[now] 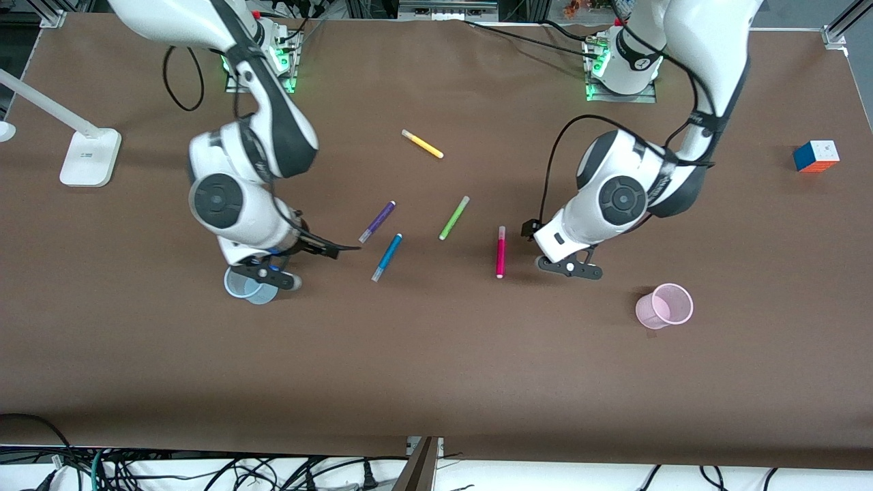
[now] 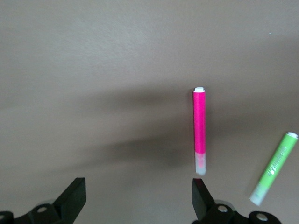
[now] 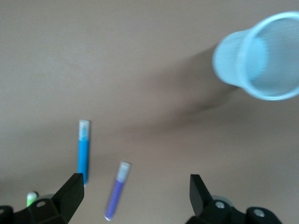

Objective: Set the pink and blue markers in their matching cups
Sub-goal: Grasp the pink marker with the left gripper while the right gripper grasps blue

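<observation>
The pink marker [image 1: 500, 252] lies on the table near the middle, and the blue marker [image 1: 387, 257] lies toward the right arm's end from it. My left gripper [image 1: 570, 267] is open and empty, well above the table just beside the pink marker [image 2: 199, 130], with its fingertips still well above the marker. My right gripper [image 1: 269, 274] is open and empty over the table between the pale blue cup [image 1: 247, 286] and the blue marker [image 3: 83, 151]. The blue cup [image 3: 261, 56] stands upright. The pale pink cup [image 1: 665, 305] stands toward the left arm's end.
A purple marker [image 1: 377, 221], a lime-green marker [image 1: 454, 217] and a yellow marker [image 1: 422, 144] lie farther from the front camera than the blue and pink ones. A colour cube [image 1: 816, 156] sits at the left arm's end, and a white lamp base [image 1: 89, 157] at the right arm's end.
</observation>
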